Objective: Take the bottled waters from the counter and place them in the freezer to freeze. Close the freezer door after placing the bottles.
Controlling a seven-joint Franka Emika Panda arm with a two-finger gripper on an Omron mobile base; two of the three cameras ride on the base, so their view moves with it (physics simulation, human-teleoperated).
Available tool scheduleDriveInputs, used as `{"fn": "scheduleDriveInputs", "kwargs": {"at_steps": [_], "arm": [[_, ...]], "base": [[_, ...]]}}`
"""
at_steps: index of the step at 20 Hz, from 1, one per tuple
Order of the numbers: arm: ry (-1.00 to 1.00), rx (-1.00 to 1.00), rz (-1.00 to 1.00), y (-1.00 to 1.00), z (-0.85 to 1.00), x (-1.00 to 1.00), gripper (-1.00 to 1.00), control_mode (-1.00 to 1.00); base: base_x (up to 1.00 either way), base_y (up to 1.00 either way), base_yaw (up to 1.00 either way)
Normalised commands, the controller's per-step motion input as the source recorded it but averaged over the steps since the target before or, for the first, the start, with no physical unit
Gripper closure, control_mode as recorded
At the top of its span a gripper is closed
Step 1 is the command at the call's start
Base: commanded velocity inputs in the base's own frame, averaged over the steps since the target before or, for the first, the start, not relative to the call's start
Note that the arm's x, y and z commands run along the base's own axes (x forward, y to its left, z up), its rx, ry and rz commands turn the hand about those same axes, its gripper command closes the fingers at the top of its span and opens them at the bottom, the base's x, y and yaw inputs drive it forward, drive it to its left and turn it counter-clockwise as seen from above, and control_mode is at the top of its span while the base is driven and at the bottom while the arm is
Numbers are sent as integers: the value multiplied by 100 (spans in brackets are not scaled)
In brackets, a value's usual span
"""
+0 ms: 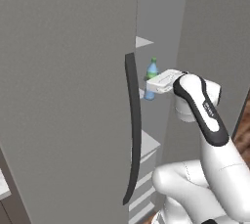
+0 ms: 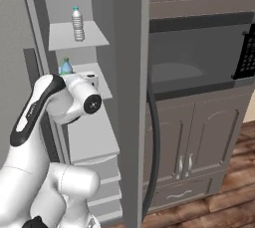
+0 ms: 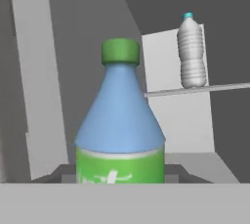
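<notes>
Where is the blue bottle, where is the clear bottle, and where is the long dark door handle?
blue bottle [image 3: 119, 115], hand view, on its blue shoulder.
clear bottle [image 2: 77, 25], right base view, on its ribbed body.
door handle [image 1: 133, 125], left base view, on the middle of the bar.

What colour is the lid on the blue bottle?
Green. The blue bottle has a green cap, clearest in the hand view.

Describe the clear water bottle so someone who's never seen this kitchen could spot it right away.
Look into the open grey freezer, left of the built-in microwave. The clear bottle stands upright on the upper white shelf. Unlike the blue bottle with its green label held in the gripper, it is colourless, ribbed and stands alone.
</notes>
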Motion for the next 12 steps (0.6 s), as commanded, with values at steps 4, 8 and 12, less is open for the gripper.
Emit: {"fn": "scheduleDriveInputs", "kwargs": {"at_steps": [4,8,12], "arm": [[7,0,0,-13,-1,82,100,-100],[5,0,0,-28,-13,59,100,-100],[0,-8,0,-2,-49,8,100,-100]], "base": [[0,0,0],[0,0,0],[0,0,0]]}}
